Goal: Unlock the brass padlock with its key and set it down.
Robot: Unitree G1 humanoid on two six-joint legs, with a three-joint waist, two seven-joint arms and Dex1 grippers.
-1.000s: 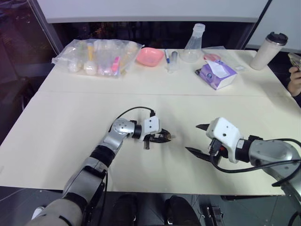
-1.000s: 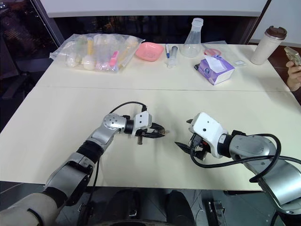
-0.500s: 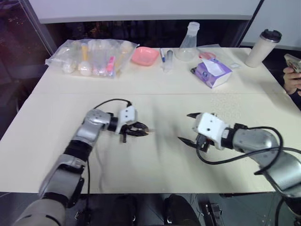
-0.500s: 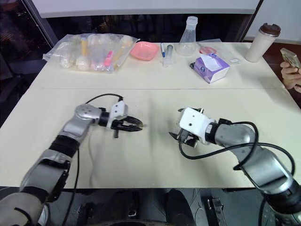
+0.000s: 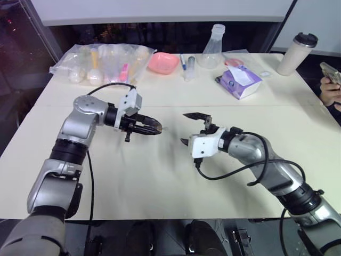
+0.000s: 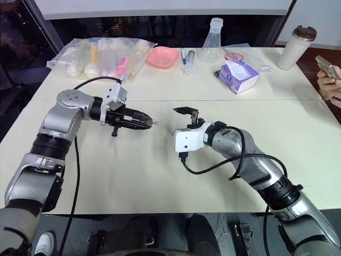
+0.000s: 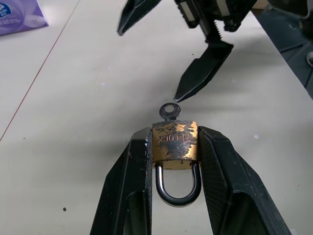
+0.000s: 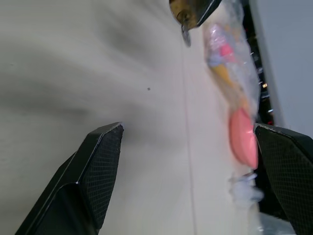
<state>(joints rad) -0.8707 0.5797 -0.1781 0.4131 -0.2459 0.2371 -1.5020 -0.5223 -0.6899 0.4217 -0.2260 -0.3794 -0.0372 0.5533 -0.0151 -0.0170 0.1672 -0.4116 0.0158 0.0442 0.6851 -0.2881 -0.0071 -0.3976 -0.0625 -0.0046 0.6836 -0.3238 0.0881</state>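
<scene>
brass padlock [image 7: 174,141] pinched in left pincer [image 7: 173,147]

Both arms are built of silver-grey metal links with black joint bands, and a white box-shaped housing is mounted at each wrist. A black cable is looped in the open from each forearm to its wrist housing. The left end effector [image 5: 154,128] and the right end effector [image 5: 191,128] are each fitted with two black, tapering fingers [image 7: 222,166], whose inner pads are marked with a fine cross-hatched texture.
</scene>
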